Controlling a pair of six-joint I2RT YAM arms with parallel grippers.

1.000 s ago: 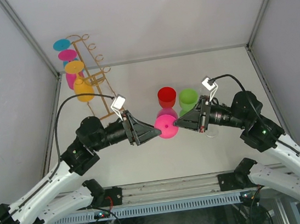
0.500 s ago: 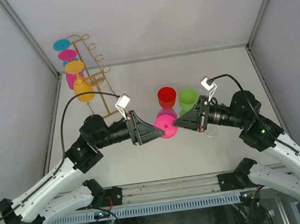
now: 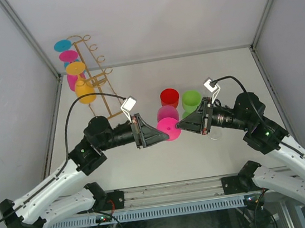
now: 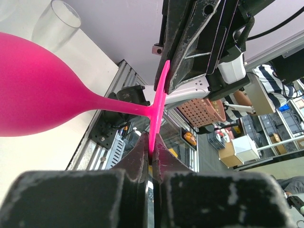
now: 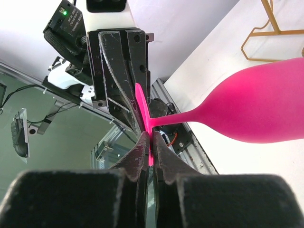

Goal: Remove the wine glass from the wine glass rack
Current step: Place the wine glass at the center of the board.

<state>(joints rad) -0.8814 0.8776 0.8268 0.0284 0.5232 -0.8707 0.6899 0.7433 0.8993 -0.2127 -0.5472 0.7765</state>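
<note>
- Now the pink wine glass is off the wine glass rack and well apart from it, over the middle of the desk; it hangs upside down, foot uppermost and bowl toward the desk, and I cannot tell whether the bowl touches the surface
- left hand is closed on one edge of the thin foot; right hand is closed on the opposite edge, so both pinch the same disc, tip facing tip
- likely risk: the two arms pull or twist against each other and the foot slips out or cracks, since each grip covers only a sliver of rim
- likely risk: if one hand lets go, the other's edge pinch may let the heavy bowl swing and drop
- the red cup and green cup stand near, just behind; a swinging bowl could knock them
- no brand, label or writing is readable on the glass, rack or arms
</note>
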